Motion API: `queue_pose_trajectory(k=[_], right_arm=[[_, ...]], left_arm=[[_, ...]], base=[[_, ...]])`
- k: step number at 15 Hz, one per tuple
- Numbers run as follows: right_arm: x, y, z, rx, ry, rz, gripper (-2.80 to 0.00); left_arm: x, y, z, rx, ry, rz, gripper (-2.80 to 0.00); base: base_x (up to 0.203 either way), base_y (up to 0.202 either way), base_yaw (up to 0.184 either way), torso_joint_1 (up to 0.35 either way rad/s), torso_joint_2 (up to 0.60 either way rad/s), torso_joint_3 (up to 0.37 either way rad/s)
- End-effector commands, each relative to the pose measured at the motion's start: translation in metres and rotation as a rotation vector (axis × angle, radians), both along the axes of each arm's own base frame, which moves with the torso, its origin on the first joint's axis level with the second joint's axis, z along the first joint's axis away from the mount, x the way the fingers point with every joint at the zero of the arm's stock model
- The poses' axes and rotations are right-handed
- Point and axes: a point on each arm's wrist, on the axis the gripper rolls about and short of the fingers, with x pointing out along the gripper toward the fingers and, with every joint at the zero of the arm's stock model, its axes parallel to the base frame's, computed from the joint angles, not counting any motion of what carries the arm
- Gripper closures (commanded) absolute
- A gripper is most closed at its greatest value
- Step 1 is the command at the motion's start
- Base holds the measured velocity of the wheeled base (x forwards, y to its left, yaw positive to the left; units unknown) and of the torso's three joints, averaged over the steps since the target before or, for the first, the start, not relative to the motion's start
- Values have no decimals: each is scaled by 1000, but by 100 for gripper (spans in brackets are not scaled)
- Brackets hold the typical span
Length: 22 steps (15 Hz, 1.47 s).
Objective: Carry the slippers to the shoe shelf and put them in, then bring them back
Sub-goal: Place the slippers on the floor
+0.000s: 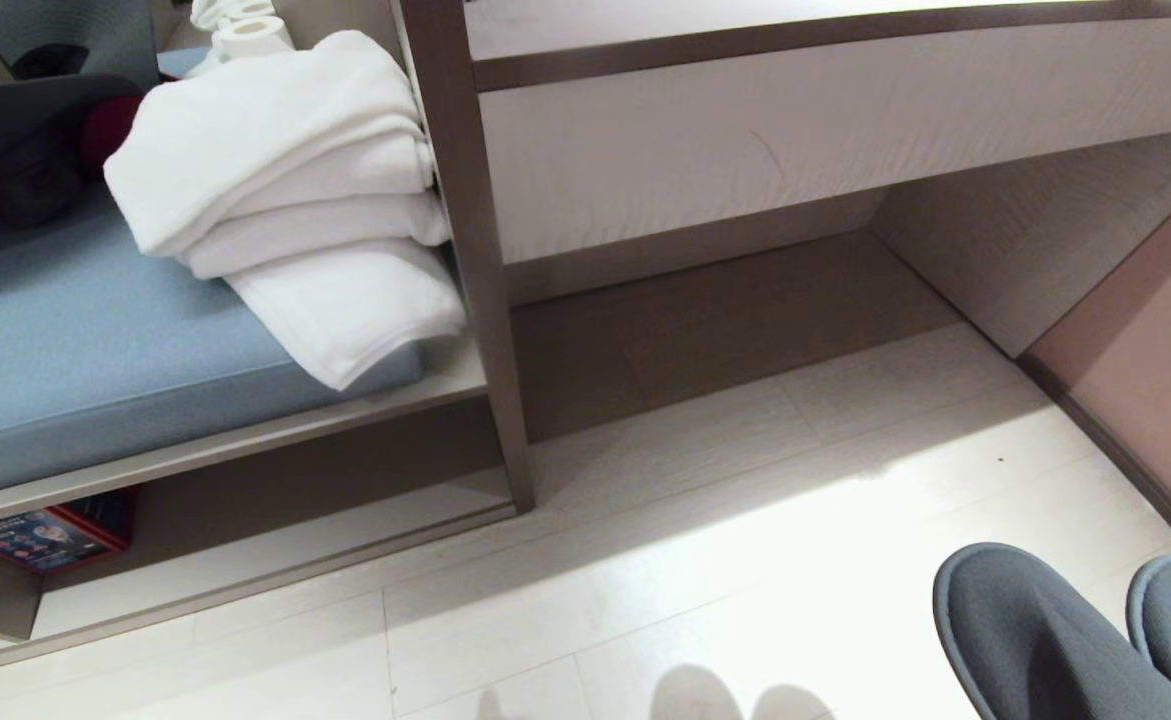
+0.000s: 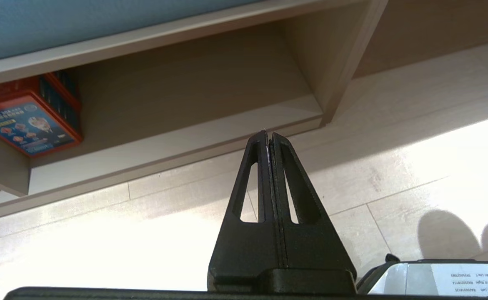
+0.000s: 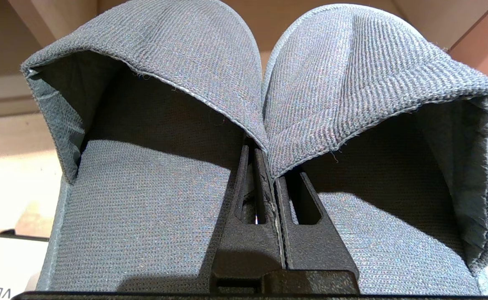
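Shoe shelf (image 1: 245, 500): low open cubby under the blue-cushioned bench (image 1: 95, 340), to my left front; a red box (image 1: 45, 535) sits in it.

Slippers (image 3: 244, 83): pair, side by side, carried low at my right above the floor (image 1: 695, 520). Soft knit, light, floppy uppers, thin soles; I judge the meeting inner edges the best hold.

Right gripper (image 3: 274, 183): jaws closed, pinching both inner upper edges together.

Left gripper (image 2: 269, 137): jaws closed, empty, facing the cubby.
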Motion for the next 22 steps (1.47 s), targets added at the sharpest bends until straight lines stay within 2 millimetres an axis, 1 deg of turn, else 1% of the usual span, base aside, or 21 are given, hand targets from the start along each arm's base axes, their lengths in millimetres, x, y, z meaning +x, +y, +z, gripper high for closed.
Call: queue_pose_trajectory(k=[1, 22], right_arm=[[0, 0, 0, -2, -1, 1, 0], [0, 0, 0, -34, -4, 3, 0]], left_arm=[[1, 0, -2, -1, 8, 0, 0], [1, 0, -2, 2, 8, 0, 0]], base=[[0, 0, 0, 4, 0, -195], [0, 0, 0, 3, 3, -197]])
